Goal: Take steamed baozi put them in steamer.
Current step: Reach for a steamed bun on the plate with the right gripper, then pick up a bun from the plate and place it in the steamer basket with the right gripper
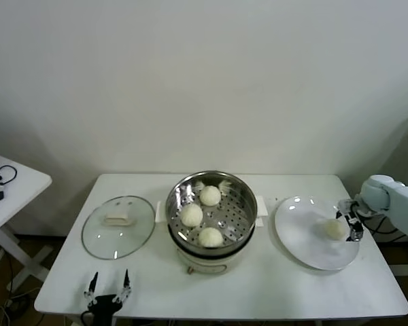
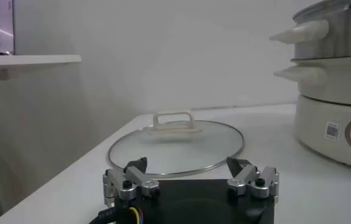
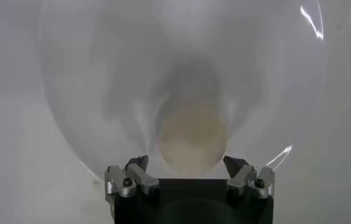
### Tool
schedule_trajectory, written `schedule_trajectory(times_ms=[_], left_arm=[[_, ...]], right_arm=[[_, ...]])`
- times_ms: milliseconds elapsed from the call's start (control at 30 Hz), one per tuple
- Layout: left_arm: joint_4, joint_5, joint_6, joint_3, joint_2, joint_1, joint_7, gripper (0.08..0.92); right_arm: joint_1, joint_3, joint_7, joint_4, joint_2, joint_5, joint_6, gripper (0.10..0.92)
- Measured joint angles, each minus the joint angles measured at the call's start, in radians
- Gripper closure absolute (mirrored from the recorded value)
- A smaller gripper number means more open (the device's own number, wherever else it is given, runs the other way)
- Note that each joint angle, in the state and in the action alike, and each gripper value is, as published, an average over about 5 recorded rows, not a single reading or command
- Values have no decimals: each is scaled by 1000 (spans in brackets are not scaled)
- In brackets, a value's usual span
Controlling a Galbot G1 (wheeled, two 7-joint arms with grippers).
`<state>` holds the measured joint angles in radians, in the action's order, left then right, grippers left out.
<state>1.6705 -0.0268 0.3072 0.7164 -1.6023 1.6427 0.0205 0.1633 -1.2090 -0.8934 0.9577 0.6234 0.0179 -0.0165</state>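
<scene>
The steel steamer stands mid-table on its cream base and holds three cream-white baozi: one at the back, one at the left, one at the front. A fourth baozi lies on the white plate at the right. My right gripper is open right at this baozi, which shows between the fingertips in the right wrist view; the fingers are apart on either side of it. My left gripper is open and empty at the table's front left edge.
The glass lid with its pale knob lies flat left of the steamer; it also shows in the left wrist view, with the steamer base beside it. A small white side table stands at the far left.
</scene>
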Motion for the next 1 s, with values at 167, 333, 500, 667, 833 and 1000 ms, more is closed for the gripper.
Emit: schedule_trajectory(times_ms=[167,333,500,667,833,1000], left_arm=[[0,-1,0,0,-1,1,0,177],[-1,-2,-1,0,-1,-1,0,177],[-2,-3,-2,0,-2,-4,0,177],[-3,-3,-4,0,-2,-6,0,177],[-2,-3,-4,-1,-1,-6,0,177],[4,1,-5,-2,0,-5,0,177]], right_arm=[[-15,20,2,-4,9,-4,-3,203],[-25,33,3,-10,19,-5,-6,231],[-22,35,-6,-7,20,-8,-7,363],[2,16,-16,11,12,-27,-16,456],[99,-75,-26,79,-2,-91,-41,456],[319,-258,-37,212,8,-224,-78,441]])
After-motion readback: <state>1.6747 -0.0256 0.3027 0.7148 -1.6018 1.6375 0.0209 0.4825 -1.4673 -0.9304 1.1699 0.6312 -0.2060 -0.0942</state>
